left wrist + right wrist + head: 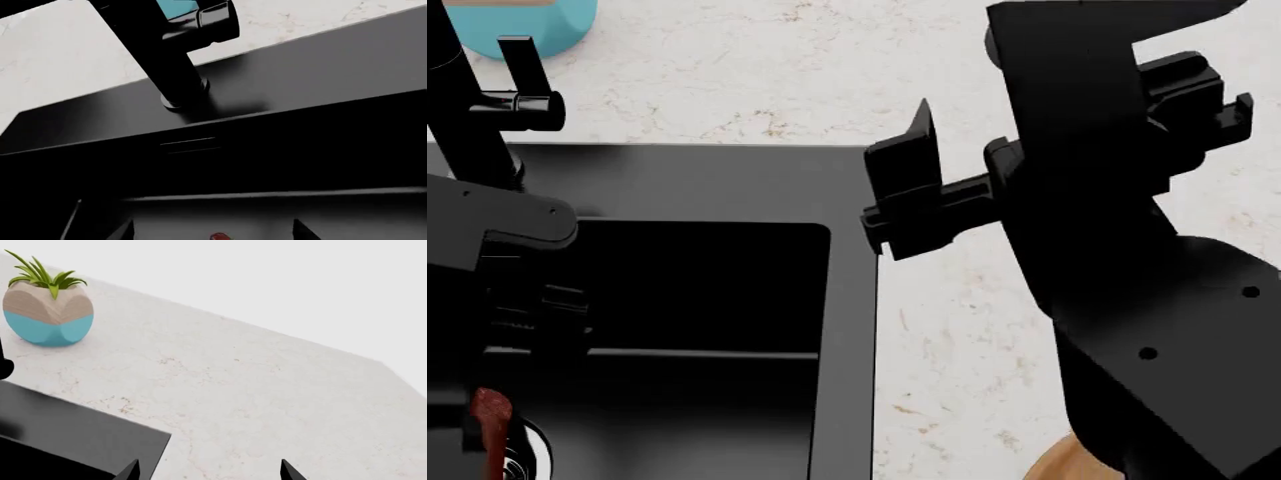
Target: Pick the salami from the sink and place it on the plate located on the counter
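Note:
The salami (489, 408) lies in the black sink (694, 280) by the silver drain (523, 455), mostly covered by my left arm. Only its red end (219, 236) shows in the left wrist view, in the gap between the fingertips of my left gripper (213, 231), which are far apart, so that gripper is open. My right gripper (901, 190) hovers open over the counter (961, 340) beside the sink's right rim, with nothing between its fingers (130, 471). A sliver of the wooden plate (1061, 462) peeks out under the right arm at the near edge.
The black faucet (467, 110) rises from the sink's back ledge, close over my left arm. A blue and tan plant pot (48, 310) stands on the counter behind it. The counter (267, 405) stretches on to the right.

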Robot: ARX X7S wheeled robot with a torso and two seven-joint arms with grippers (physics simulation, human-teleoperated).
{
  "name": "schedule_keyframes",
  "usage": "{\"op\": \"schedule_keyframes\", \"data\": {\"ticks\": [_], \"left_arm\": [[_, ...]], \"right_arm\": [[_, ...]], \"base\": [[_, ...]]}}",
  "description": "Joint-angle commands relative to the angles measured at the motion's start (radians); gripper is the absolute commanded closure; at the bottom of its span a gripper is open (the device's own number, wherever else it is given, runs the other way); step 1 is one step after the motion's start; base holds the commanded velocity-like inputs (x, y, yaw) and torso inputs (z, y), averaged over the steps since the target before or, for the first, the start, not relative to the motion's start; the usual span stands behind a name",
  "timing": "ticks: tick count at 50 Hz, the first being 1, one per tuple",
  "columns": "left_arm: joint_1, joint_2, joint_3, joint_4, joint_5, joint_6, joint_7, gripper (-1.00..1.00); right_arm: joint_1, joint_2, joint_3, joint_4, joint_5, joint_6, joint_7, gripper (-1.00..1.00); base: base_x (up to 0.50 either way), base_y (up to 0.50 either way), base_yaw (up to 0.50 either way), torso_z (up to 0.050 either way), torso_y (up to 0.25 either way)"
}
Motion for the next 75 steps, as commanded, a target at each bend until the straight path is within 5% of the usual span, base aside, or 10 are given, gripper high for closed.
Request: {"op": "schedule_keyframes", "data": {"ticks": [1,13,35,48,75], "left_arm": [[0.027,0.016,-0.053,-0.09,0.006,0.109,-0.015,-1.0],[0.008,0.006,-0.083,-0.259,-0.025,0.146,-0.063,-1.0],[-0.105,0.015,-0.199,-0.764,-0.206,0.464,-0.167,-1.0],[-0.377,-0.001,-0.229,-1.518,-0.291,0.876,-0.342,-1.0],[-0.269,-0.051,-0.119,-1.522,-0.495,0.843,-0.375,-1.0]], "right_arm": [[0.149,0.099,-0.047,0.151,0.481,-0.008,0.361,-1.0],[0.172,0.144,-0.097,0.177,0.55,-0.05,0.396,-1.0],[0.207,0.19,-0.121,0.18,0.75,-0.044,0.567,-1.0],[0.226,0.225,-0.147,0.19,0.811,-0.068,0.613,-1.0],[0.236,0.263,-0.195,0.192,0.831,-0.114,0.629,-1.0]], "base": [[0.0,0.0,0.0,0.0,0.0],[0.0,0.0,0.0,0.0,0.0],[0.0,0.0,0.0,0.0,0.0],[0.0,0.0,0.0,0.0,0.0],[0.0,0.0,0.0,0.0,0.0]]}}
